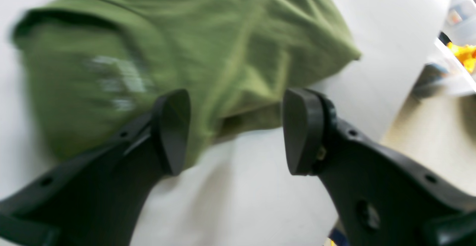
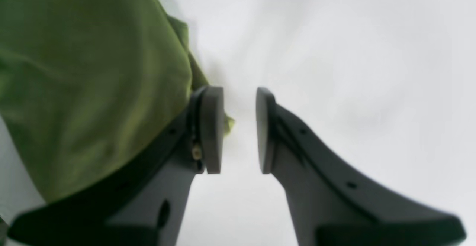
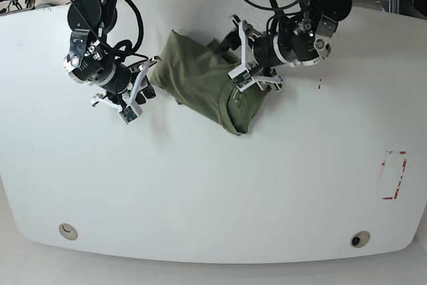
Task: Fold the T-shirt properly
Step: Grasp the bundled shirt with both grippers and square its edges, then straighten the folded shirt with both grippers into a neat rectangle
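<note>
Plainly, T-shirt [image 3: 203, 81] lies bunched on table [image 3: 213, 191] toward far edge, between both arms, fold untidy; risk: grabbing thick wad or single layer drags whole bundle, skews fold; left gripper [image 1: 236, 130] half open, empty, over shirt's edge; right gripper [image 2: 240, 129] narrowly parted, nothing between pads, shirt brushing outer side of one finger [image 2: 210, 127].

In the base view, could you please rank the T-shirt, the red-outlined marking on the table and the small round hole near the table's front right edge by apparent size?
1. T-shirt, clearly the largest.
2. Red-outlined marking, tall and narrow.
3. Round hole, the smallest.
All three lie on the table, so nearness to the camera hardly distorts the order.
</note>
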Motion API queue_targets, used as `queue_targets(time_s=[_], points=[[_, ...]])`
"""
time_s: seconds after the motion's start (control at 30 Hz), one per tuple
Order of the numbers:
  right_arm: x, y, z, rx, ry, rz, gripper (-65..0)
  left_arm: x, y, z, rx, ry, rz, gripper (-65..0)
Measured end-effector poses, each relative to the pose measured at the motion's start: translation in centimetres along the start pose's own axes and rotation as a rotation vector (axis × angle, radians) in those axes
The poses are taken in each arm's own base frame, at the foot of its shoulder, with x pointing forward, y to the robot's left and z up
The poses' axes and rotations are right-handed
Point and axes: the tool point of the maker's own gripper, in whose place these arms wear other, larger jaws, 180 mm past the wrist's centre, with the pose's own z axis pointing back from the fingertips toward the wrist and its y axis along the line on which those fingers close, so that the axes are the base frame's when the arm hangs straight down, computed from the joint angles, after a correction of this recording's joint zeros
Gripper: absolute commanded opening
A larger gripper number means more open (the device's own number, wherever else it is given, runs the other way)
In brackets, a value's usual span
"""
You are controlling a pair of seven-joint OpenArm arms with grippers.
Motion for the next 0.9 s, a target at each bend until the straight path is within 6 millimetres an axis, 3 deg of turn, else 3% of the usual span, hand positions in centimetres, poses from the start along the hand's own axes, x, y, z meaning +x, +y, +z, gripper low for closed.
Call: queue_targets(time_s=[0.13, 0.2, 0.3, 0.43, 0.63, 0.9], points=[[-1.3, 1.0, -1.0, 0.042, -0.012, -0.046, -51.2, -1.1, -0.6, -0.9, 0.004, 0.028, 0.017, -28.3], [-2.3, 1.3, -1.4, 0.055, 0.015, -0.062, -51.2, -2.5, 0.0, -1.4, 0.020, 0.080, 0.021, -28.3], [-2.6, 2.2, -1.9, 0.078, 0.019, -0.046, -51.2, -2.8, 1.1, -1.6, 0.036, 0.107, 0.011, -28.3], [-2.1, 4.2, -2.5, 0.130, -0.027, -0.046, -51.4, -2.2, 4.0, -1.6, 0.070, 0.110, -0.021, -28.3], [-3.5, 5.1, -2.4, 0.148, -0.013, -0.072, -51.4, -2.8, 8.9, -1.7, 0.127, 0.177, -0.031, -28.3], [-3.5, 8.4, -2.7, 0.199, -0.037, -0.135, -51.4, -0.7, 13.9, -0.3, 0.212, 0.180, -0.076, -28.3]])
